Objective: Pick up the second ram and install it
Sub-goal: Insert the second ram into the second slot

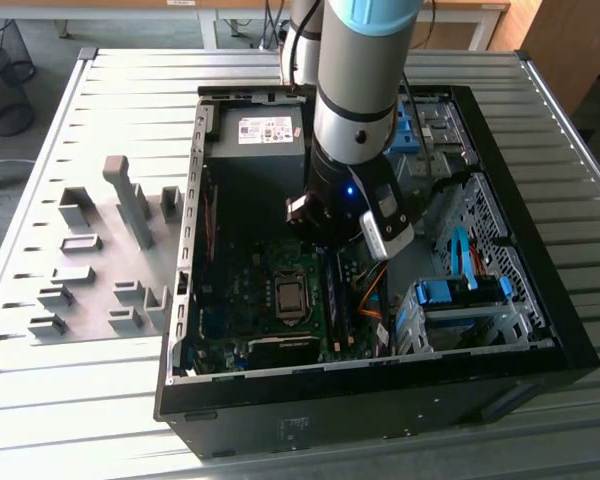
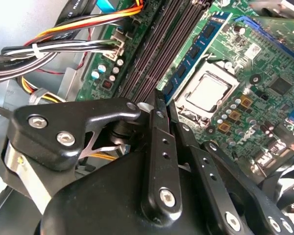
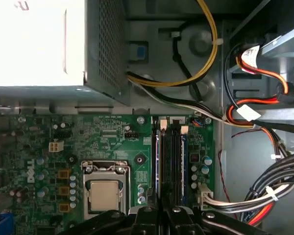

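Now, second ram (image 2: 196,51): you are looking at the blue-green strip standing on edge in the memory slot nearest the processor socket (image 2: 206,93), inside the open computer case (image 1: 380,375); its near end is running in under the fingertips.
Gripper (image 2: 164,100): the two black fingers (image 2: 157,142) are drawn close together and appear to be clenching the strip's top edge between them, with a thin dark gap showing.
Step in hand, as a judgement: you are seating the strip, so you are wanting it square to the slot along its whole length and the push going straight down; a tilt toward either end would probably jam one corner and load the board.
Neighbouring slots (image 2: 157,49): the dark channels are lying just beside the strip on the side away from the socket, so you are working with little room to stray sideways.
Second wrist view: it is giving you the strip's chip face and the cable bundle (image 2: 63,46) near the slots.
First wrist view: it is giving you the strip (image 3: 159,166) edge-on, entering between the fingers of the gripper (image 3: 161,210), plus the power supply (image 3: 34,44) beyond the board.
Exterior view: the arm is reaching down into the case, the gripper (image 1: 325,225) sitting low over the board, and the grey fixture blocks (image 1: 90,260) are standing on the table (image 1: 80,400) toward the exterior view's left.
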Robot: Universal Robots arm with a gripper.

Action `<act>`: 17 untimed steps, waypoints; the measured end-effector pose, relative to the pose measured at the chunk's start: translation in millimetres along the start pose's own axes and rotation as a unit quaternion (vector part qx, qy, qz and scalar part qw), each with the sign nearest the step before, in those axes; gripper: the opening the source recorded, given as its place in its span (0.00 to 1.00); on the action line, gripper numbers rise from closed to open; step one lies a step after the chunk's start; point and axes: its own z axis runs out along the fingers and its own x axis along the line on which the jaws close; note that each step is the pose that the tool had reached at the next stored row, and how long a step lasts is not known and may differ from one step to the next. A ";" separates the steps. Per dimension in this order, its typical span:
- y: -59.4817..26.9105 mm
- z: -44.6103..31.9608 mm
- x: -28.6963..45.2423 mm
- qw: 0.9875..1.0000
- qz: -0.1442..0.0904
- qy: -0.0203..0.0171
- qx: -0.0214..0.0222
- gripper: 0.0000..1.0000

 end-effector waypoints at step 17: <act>-5.8 15.1 -1.7 1.000 0.000 0.000 -0.001 0.14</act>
